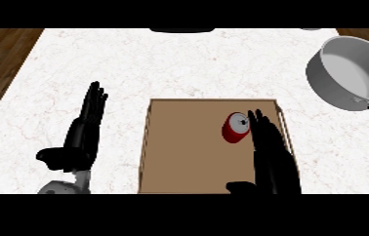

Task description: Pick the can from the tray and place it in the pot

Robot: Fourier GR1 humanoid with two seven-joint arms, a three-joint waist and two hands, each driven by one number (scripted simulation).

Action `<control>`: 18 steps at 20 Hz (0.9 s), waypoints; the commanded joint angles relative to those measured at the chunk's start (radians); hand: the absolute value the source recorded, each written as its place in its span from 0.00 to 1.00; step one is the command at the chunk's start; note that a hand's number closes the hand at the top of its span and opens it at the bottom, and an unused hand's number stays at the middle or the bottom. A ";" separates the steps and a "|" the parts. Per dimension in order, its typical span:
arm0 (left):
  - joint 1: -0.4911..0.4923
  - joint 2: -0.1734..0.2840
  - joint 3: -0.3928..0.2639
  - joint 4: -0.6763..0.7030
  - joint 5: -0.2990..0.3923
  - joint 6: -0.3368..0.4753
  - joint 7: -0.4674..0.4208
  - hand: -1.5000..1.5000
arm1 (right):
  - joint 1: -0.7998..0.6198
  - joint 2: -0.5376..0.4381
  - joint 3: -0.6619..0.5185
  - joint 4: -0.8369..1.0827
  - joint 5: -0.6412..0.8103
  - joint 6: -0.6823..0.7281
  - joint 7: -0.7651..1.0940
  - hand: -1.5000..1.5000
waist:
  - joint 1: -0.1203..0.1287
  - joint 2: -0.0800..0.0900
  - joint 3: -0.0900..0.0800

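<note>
Head view: can (235, 127) in tray (180, 147); pot (344, 73) apart.

The can (235, 127) is red with a light grey top. The tray (187, 147) is plain brown, with darker brown edges. The pot (340, 74) is grey outside and almost white inside. The counter (180, 64) is white with thin pale pink lines all over it. Both hands are black, the left hand (85, 127) and the right hand (270, 152).
</note>
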 commanded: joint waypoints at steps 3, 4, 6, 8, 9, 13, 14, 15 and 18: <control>0.078 -0.003 0.053 -0.051 -0.003 -0.070 -0.016 0.50 | -0.051 0.010 -0.004 0.131 -0.017 -0.061 0.003 0.00 | -0.002 -0.002 0.001; 0.047 -0.042 0.056 0.040 -0.034 -0.073 -0.067 0.50 | -0.026 0.010 0.006 0.108 -0.012 -0.060 -0.021 0.00 | -0.005 -0.001 0.000; 0.012 -0.058 0.077 0.033 -0.047 -0.076 -0.035 0.50 | -0.053 0.010 -0.020 0.154 -0.025 -0.074 -0.028 0.00 | -0.005 -0.001 0.001; 0.003 -0.094 0.047 0.036 -0.076 -0.045 -0.015 0.50 | -0.139 0.010 -0.006 0.165 -0.037 -0.050 0.049 0.00 | -0.004 -0.001 0.000; 0.034 -0.035 0.119 0.034 -0.028 -0.132 -0.041 0.50 | -0.091 0.010 -0.002 0.155 -0.013 -0.068 0.022 0.00 | -0.004 -0.002 0.000; 0.083 -0.042 0.097 -0.109 -0.068 -0.115 0.054 0.50 | -0.096 -0.002 -0.054 0.181 -0.041 -0.044 -0.014 0.00 | -0.003 -0.002 0.001; -0.008 -0.087 0.117 0.082 -0.075 -0.118 -0.025 0.50 | -0.135 -0.005 -0.113 0.257 -0.079 -0.104 -0.073 0.00 | -0.006 -0.001 0.001; 0.012 -0.096 0.105 0.021 -0.100 -0.098 -0.002 0.50 | -0.180 0.010 -0.057 0.330 -0.059 -0.145 -0.016 0.00 | -0.003 -0.001 0.001; 0.031 -0.125 0.074 -0.075 -0.142 -0.062 0.094 0.50 | -0.153 0.010 -0.070 0.296 -0.064 -0.118 -0.035 0.00 | -0.004 -0.002 0.001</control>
